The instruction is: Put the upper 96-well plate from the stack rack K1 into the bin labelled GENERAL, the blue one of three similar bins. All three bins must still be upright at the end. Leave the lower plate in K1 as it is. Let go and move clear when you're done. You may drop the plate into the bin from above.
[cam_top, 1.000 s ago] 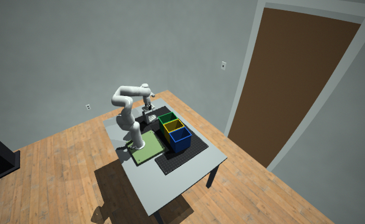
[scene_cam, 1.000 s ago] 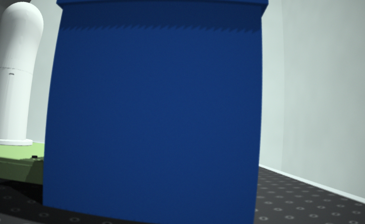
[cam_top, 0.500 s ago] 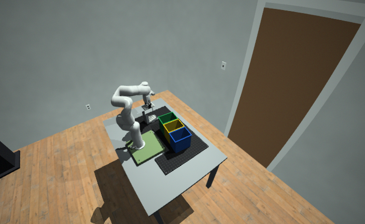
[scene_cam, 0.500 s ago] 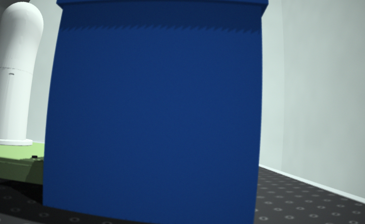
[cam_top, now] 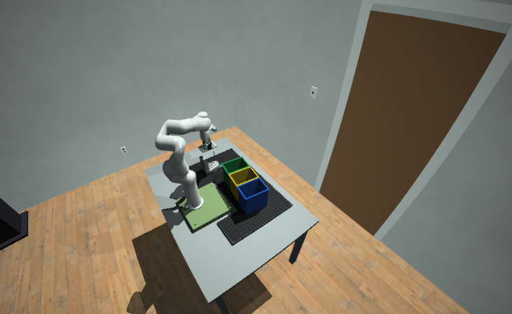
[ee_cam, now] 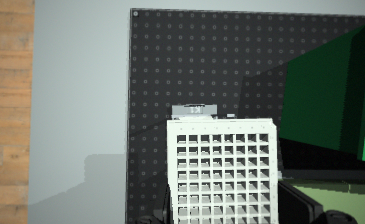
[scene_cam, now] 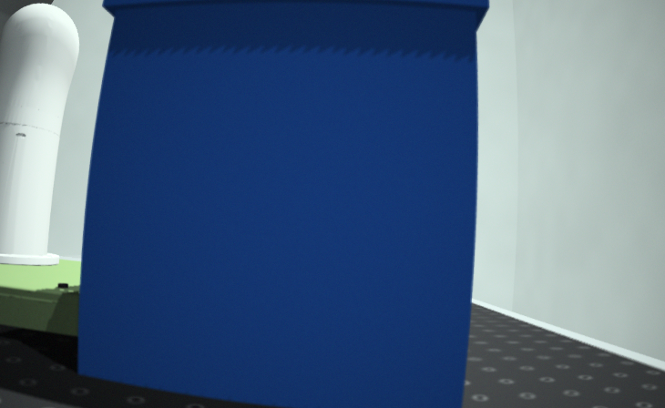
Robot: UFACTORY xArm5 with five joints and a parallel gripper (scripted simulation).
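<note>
Smooth white arm — rounded joints

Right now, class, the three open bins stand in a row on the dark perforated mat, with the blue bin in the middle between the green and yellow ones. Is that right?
Not quite. In the top view the yellow open bin is in the middle; the blue open bin stands at the end nearest the table's front, and the green open bin at the far end. All three stand in a row on the dark perforated mat.
</note>
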